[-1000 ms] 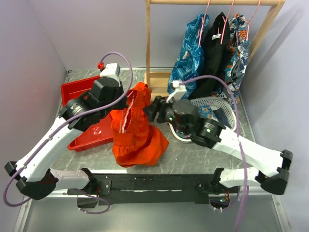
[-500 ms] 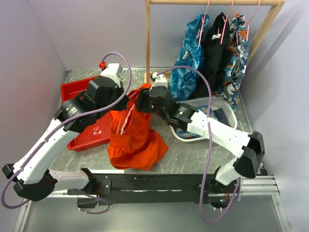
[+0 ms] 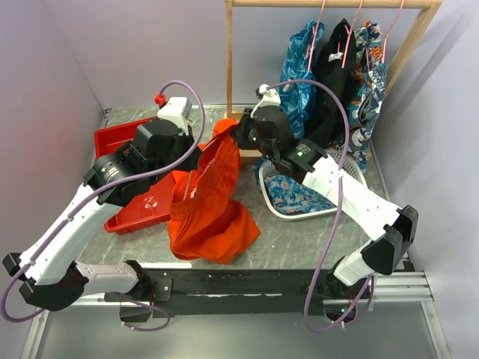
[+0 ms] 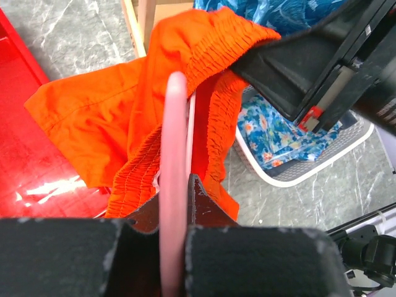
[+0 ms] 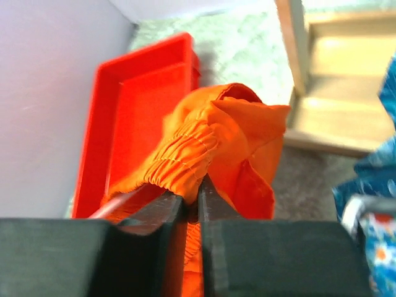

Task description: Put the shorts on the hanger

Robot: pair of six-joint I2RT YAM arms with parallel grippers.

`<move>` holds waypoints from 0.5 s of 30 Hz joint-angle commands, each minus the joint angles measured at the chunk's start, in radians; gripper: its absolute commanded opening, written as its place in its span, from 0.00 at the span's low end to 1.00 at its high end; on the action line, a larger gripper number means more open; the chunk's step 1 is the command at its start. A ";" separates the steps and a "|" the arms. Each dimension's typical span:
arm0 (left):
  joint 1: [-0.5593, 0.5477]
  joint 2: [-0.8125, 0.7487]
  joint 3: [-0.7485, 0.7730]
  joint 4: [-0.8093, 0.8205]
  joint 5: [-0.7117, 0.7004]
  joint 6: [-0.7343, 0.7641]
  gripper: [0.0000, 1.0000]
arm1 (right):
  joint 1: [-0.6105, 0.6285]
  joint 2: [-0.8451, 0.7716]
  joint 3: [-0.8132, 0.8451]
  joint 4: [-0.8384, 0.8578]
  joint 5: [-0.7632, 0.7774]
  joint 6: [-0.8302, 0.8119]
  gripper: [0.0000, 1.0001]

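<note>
Right gripper [image 3: 236,136] has gone back since half a sec ago, toward the foot of the wooden rack [image 3: 229,67]. The shorts [image 3: 206,206] got stretched back w/ it. More of the white basket [image 3: 299,213] shows now that the arm covers less of it. Left gripper [image 3: 199,155] has hardly shifted.

Right gripper: fingers pressed together on the gathered waistband, w/ orange cloth bunched over the tips in its wrist view.

Left gripper: pinching the hanger [image 4: 174,148], the pink wire running straight out btwn the pads. The wire's far end goes under the elastic band, so can't see where it ends. From above, the hanger is mostly hidden by cloth.

Shorts: top edge is held up in the air btwn the two grippers. The rest hangs down & heaps on the table [image 3: 299,239] near the front edge. The heap sits just beside the red bin [image 3: 120,142] at its near corner, can't tell if touching. On the other side it's near the basket but apart.

Basket has blue patterned cloth in it. Behind, on the rack's rail, hang blue patterned garments [image 3: 296,90] & a black garment [image 3: 329,67].
</note>
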 commanded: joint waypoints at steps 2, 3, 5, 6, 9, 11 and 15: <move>-0.018 0.004 0.049 0.045 -0.051 0.002 0.01 | 0.005 -0.041 0.025 0.078 -0.148 -0.063 0.29; -0.019 0.007 0.062 0.052 -0.051 -0.004 0.01 | 0.013 -0.053 0.020 0.081 -0.154 -0.077 0.34; -0.022 0.018 0.083 0.066 -0.048 -0.018 0.01 | 0.030 -0.084 0.020 0.045 -0.150 -0.086 0.46; -0.022 0.026 0.118 0.062 -0.048 -0.022 0.01 | 0.035 -0.113 0.014 0.017 -0.133 -0.089 0.51; -0.028 0.079 0.206 0.028 -0.071 -0.033 0.01 | 0.044 -0.230 -0.061 0.012 -0.097 -0.066 0.59; -0.038 0.110 0.235 0.025 -0.091 -0.042 0.01 | 0.061 -0.306 -0.145 0.026 -0.093 -0.034 0.59; -0.061 0.159 0.296 0.004 -0.195 -0.093 0.01 | 0.270 -0.449 -0.206 0.007 0.075 -0.017 0.61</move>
